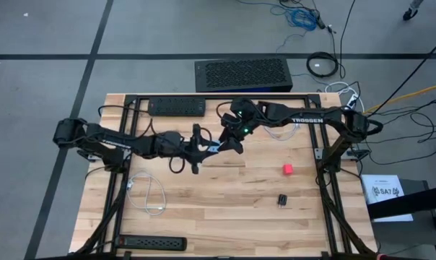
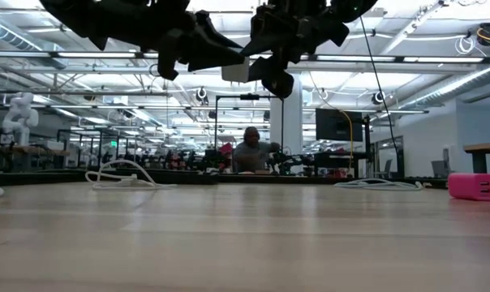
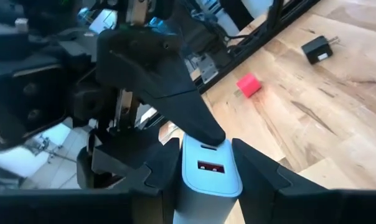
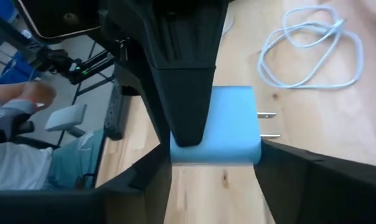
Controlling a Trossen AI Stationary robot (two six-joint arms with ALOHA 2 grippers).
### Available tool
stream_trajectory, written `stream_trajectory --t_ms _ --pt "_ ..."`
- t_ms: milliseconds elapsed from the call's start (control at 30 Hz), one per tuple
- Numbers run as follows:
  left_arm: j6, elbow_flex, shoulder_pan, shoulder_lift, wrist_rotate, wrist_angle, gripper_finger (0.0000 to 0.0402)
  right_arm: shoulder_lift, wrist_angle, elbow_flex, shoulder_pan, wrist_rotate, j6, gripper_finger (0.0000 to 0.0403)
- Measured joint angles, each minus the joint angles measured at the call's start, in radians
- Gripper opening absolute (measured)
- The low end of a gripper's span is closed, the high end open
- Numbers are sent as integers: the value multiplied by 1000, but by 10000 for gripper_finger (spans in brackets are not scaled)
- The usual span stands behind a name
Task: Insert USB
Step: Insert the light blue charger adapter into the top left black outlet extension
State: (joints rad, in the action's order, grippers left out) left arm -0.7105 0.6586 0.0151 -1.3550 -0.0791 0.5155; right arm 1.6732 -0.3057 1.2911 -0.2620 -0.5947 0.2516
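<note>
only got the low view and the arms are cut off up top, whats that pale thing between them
Observer: A pale blue charger, up in the air where the left pincer and right pincer meet over the table's middle.
Operator: port free
Observer: Yes, its port faces the left wrist camera, nothing plugged in.
Operator: wheres the cable
Observer: A white cable lies coiled on the left arm's side of the table, untouched.

Two matte black jointed arms, white TROSSEN lettering on right arm (image 1: pixel 308 120), green indicator light, tapered black fingers (image 3: pixel 182 93)
</note>
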Motion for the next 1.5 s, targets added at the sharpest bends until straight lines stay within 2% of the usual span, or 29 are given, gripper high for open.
stream_trajectory --t_ms 200,367,500,567,667,800,1000,1067,1200,1267,1367,1500 --pt "102 4 73 29 82 -20 124 -34 -5 0 -1 43 -53 219" --pt "189 -2 166 76 147 -108 123 -113 -72 0 3 102 -126 224" --pt "193 -2 263 116 143 -225 123 -170 -137 2 4 180 -154 216" --pt "188 1 319 119 101 -304 123 -182 -167 0 5 222 -167 210" --pt "186 -3 415 104 12 -412 123 -196 -193 1 13 287 -193 194" --pt "200 0 531 74 -31 -424 123 -184 -198 -31 20 377 -220 152" --pt "195 40 673 -31 -35 -456 123 -174 -154 -74 21 388 -221 72" --pt "193 60 706 -77 43 -490 123 -174 -122 -86 20 390 -226 51" --pt "209 119 746 -150 328 -474 123 -174 -112 -88 20 392 -236 25" --pt "222 146 759 -183 418 -479 123 -174 -112 -89 20 391 -243 20" --pt "227 171 790 -214 489 -480 123 -174 -113 -89 20 390 -247 20" --pt "227 179 831 -244 502 -472 123 -174 -116 -89 20 390 -271 22"
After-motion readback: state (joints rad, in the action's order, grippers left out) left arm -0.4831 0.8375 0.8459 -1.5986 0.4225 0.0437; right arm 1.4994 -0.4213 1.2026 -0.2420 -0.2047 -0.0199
